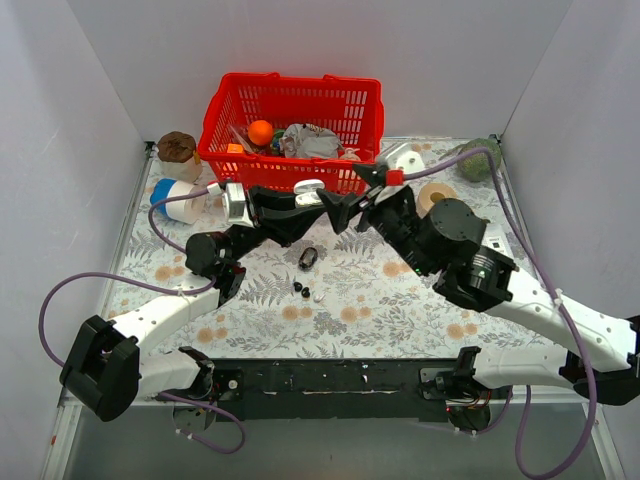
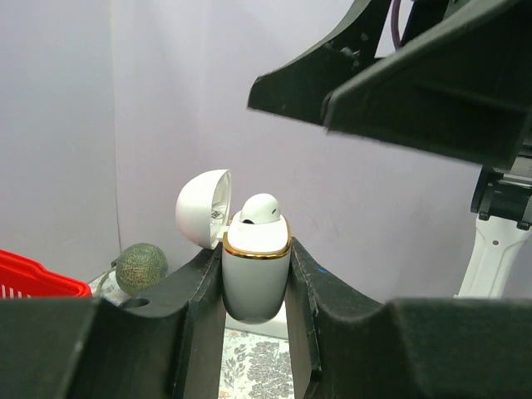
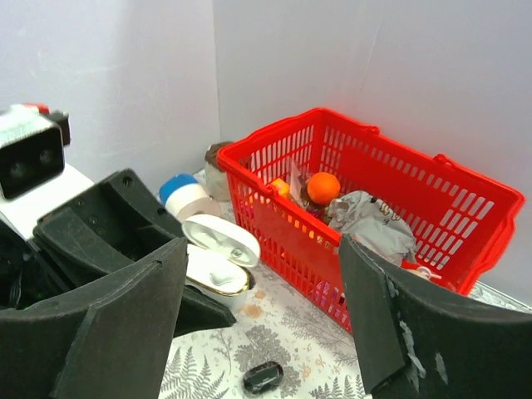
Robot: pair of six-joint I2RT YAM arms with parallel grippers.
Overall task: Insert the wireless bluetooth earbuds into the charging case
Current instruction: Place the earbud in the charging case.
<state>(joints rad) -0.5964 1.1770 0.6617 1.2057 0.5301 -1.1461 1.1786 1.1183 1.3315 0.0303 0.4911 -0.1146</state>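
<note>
L claw (image 2: 256,253) is clamped on the case (image 2: 256,287), one finger (image 2: 204,291) on each flank, gripping the lower body. The case stands upright in the left wrist view: long axis runs bottom to top, gold-rimmed mouth up. Its lid is swung open to the left on its hinge, hollow side facing the mouth. One white bud (image 2: 260,208) sits in the mouth, rounded end up, approx. half of it proud of the rim.

R claw (image 3: 263,245) is spread wide w/ nothing between its fingers. It hangs just above and beside the case, tips aimed at L claw. From the right wrist view the mouth and open lid tilt up toward that camera.

From above, both claws meet over the mid table, in front of the red basket (image 1: 222,115), w/ the case held off the floral cloth (image 1: 400,310).

Below them on the cloth lie two black buds (image 1: 297,287), close together, and a loose white one (image 1: 318,296) just to their right. A dark oval (image 1: 308,257) lies a bit further back, nearer the claws; can't tell what it is.

The basket holds an orange ball (image 1: 260,131) and crumpled wrap (image 1: 312,140). Left of it sit a blue-and-white tub (image 1: 175,200) and a brown jar (image 1: 178,150). On its right are a tape roll (image 1: 436,196) and a green ball (image 1: 480,160).
</note>
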